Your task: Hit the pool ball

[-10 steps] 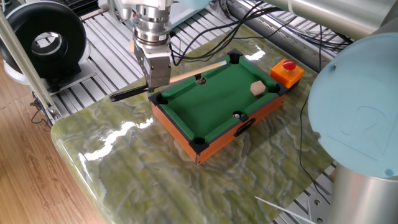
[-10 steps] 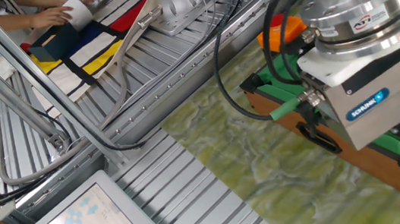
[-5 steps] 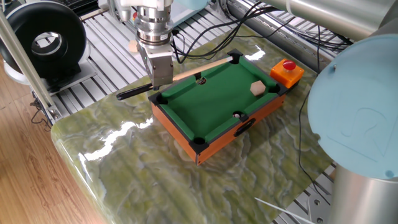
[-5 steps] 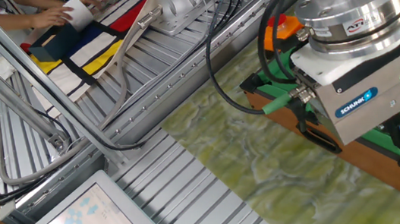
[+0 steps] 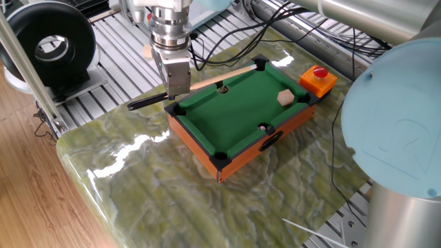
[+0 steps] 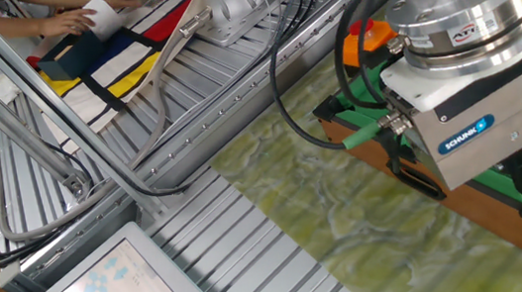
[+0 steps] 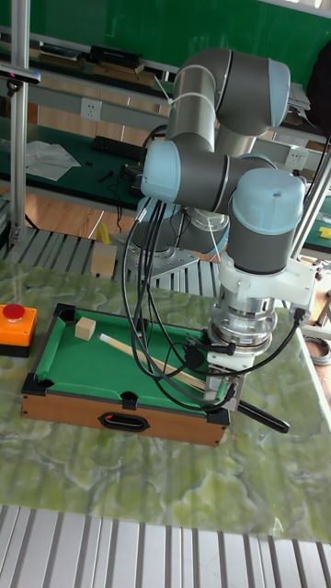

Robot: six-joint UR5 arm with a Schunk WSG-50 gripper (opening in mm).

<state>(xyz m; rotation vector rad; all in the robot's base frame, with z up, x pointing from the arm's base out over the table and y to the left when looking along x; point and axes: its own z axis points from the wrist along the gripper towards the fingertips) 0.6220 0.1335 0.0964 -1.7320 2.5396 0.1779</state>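
My gripper [image 5: 178,88] hangs over the left end of the small green pool table [image 5: 207,148] and is shut on a cue stick [image 5: 227,74]. The cue's black handle [image 5: 141,103] sticks out past the table's left end, and its wooden shaft runs along the far long rail. In the tall fixed view the gripper [image 7: 221,386] stands at the table's right end with the cue's tip [image 7: 103,339] close to the tan cube [image 7: 85,328]. A tiny dark speck with a white glint [image 5: 262,127] by the near rail's middle pocket looks like the pool ball, but is too small to be sure.
The tan wooden cube [image 5: 284,97] lies on the felt near the far right corner. An orange box with a red button [image 5: 318,78] stands just beyond that end. Cables [image 5: 227,34] trail behind the table. A black round device [image 5: 48,45] sits at the far left.
The gripper shifted a little to the right with the cue between one second and half a second ago. Since then it has stayed put.
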